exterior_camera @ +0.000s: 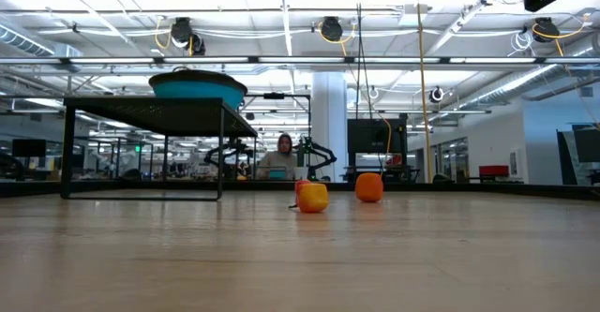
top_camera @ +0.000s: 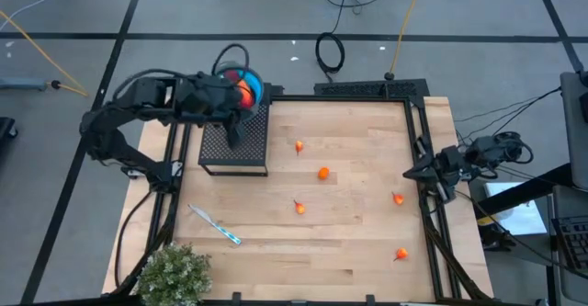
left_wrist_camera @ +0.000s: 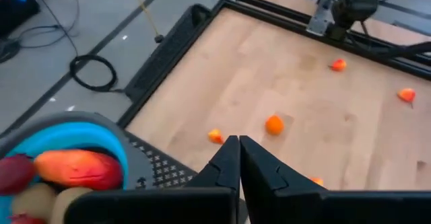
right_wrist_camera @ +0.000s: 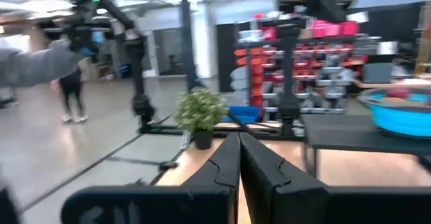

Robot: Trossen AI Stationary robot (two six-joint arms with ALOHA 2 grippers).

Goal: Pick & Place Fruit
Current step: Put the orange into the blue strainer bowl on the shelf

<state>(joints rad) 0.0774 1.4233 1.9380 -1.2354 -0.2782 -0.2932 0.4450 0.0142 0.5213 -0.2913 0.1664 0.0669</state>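
Note:
A blue bowl (top_camera: 250,87) stands on a black mesh stand (top_camera: 235,150) at the table's far left. It holds a long red-orange piece (left_wrist_camera: 77,167), a dark red round (left_wrist_camera: 13,171) and other fruit. Several small orange fruit lie loose on the wood: (top_camera: 299,146), (top_camera: 323,173), (top_camera: 299,208), (top_camera: 398,198), (top_camera: 401,255). My left gripper (left_wrist_camera: 239,144) hangs shut and empty over the stand (top_camera: 234,133), beside the bowl. My right gripper (top_camera: 413,171) waits shut at the table's right edge, holding nothing (right_wrist_camera: 239,140).
A bushy green plant (top_camera: 175,274) stands at the near left corner, with a thin blue-and-white stick (top_camera: 216,223) lying beside it. Black frame rails (top_camera: 418,131) border the table. In the low view a person (exterior_camera: 284,157) sits far behind the table.

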